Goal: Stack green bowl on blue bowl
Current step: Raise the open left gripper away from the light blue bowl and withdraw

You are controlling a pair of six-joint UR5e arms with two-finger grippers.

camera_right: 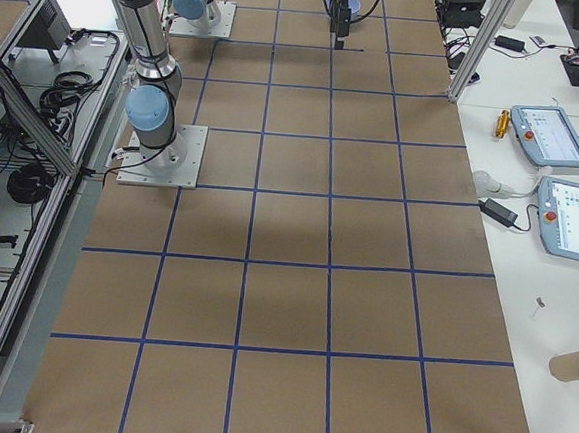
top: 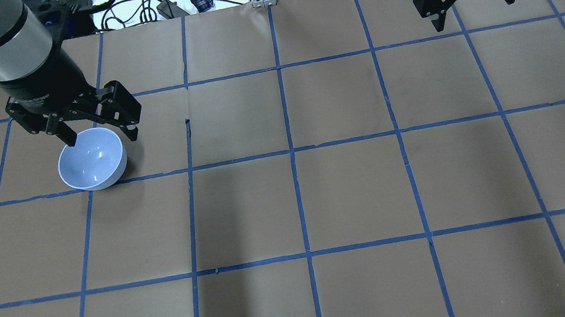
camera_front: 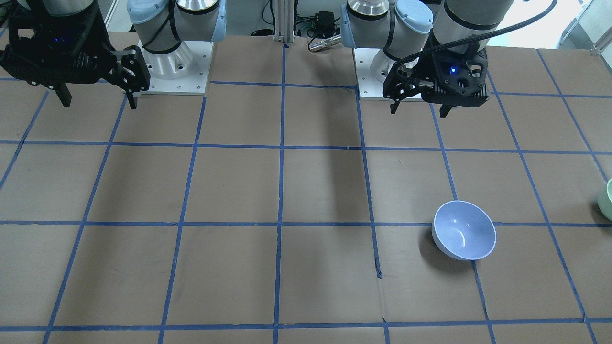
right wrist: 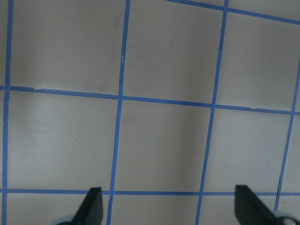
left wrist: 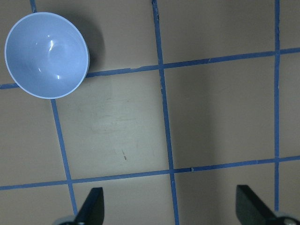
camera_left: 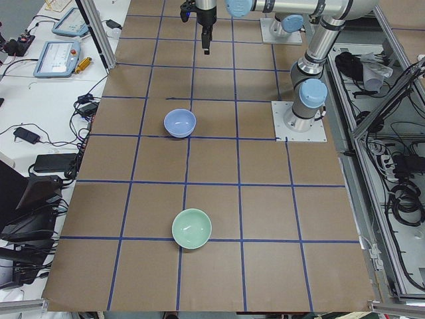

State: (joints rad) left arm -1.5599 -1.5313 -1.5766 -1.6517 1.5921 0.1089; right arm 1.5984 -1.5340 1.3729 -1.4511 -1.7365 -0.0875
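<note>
The blue bowl (camera_front: 464, 229) stands upright and empty on the brown table; it also shows in the overhead view (top: 92, 160), the exterior left view (camera_left: 180, 123) and the left wrist view (left wrist: 47, 54). The green bowl (camera_left: 192, 228) stands upright and empty about two grid squares from it, toward the table's left end; only its edge shows in the front view (camera_front: 606, 200). My left gripper (top: 101, 138) is open and empty, high above the table near the blue bowl. My right gripper (top: 473, 13) is open and empty, far off on the other side.
The table (top: 299, 200) is brown paper with a grid of blue tape. The two arm bases (camera_front: 177, 62) (camera_front: 382, 62) stand at the robot's edge. Cables and small devices (top: 172, 5) lie beyond the far edge. The right wrist view shows only table (right wrist: 159, 140).
</note>
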